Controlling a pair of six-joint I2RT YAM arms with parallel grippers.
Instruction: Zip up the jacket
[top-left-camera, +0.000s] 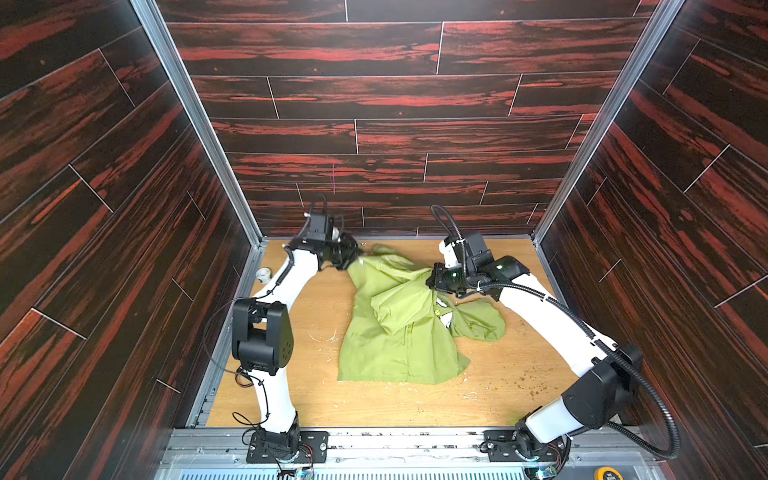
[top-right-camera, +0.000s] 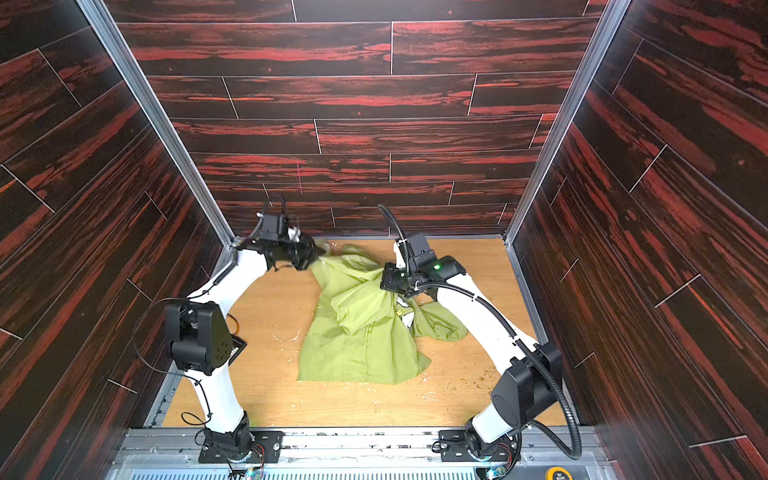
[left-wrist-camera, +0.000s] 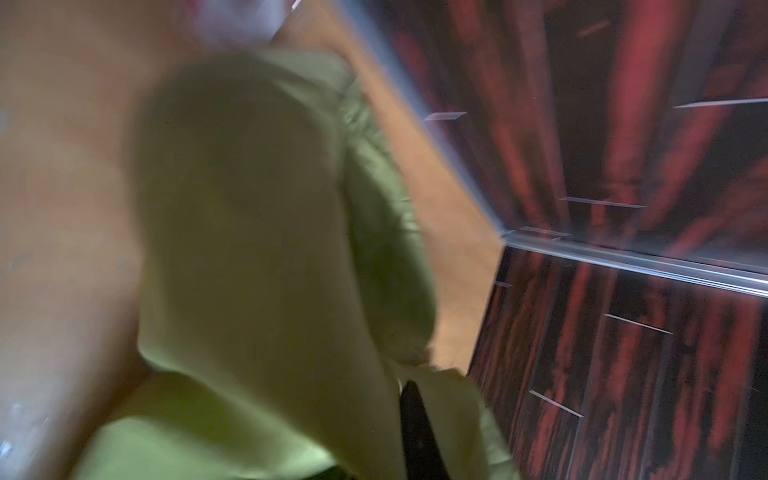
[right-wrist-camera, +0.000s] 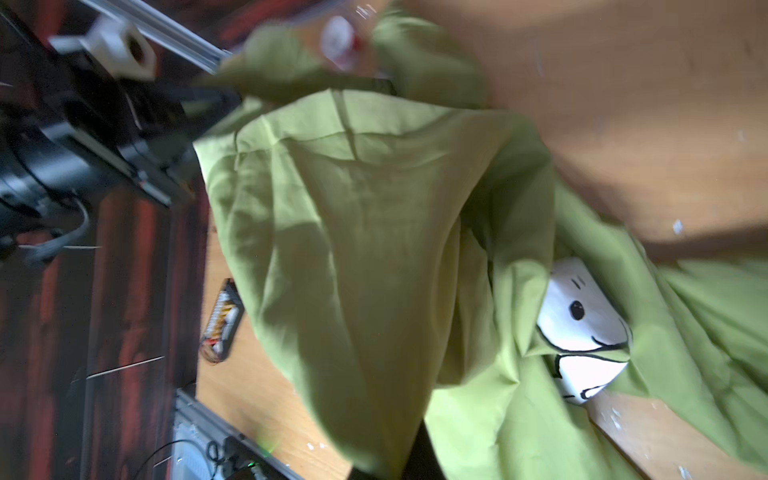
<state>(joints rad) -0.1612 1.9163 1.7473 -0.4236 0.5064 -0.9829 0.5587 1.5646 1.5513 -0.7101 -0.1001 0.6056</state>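
The lime-green jacket (top-left-camera: 399, 340) (top-right-camera: 357, 345) lies crumpled on the wooden table, its far part lifted between both arms. My left gripper (top-left-camera: 353, 261) (top-right-camera: 318, 258) is shut on the jacket's far left corner. In the blurred left wrist view the fabric (left-wrist-camera: 249, 208) drapes over one black finger (left-wrist-camera: 415, 432). My right gripper (top-left-camera: 432, 279) (top-right-camera: 385, 281) is shut on a fold at the far right. In the right wrist view the cloth (right-wrist-camera: 353, 249) hides part of the jaws. The white dog print (right-wrist-camera: 582, 328) (top-left-camera: 444, 316) peeks out between folds. I cannot make out the zipper.
The wooden table (top-left-camera: 291, 386) carries white flecks (top-left-camera: 326, 337) left of the jacket and dark crumbs (top-left-camera: 536, 386) at the right. A small white roll (top-left-camera: 263, 274) sits on the table by the left rail. Dark red walls close in on three sides.
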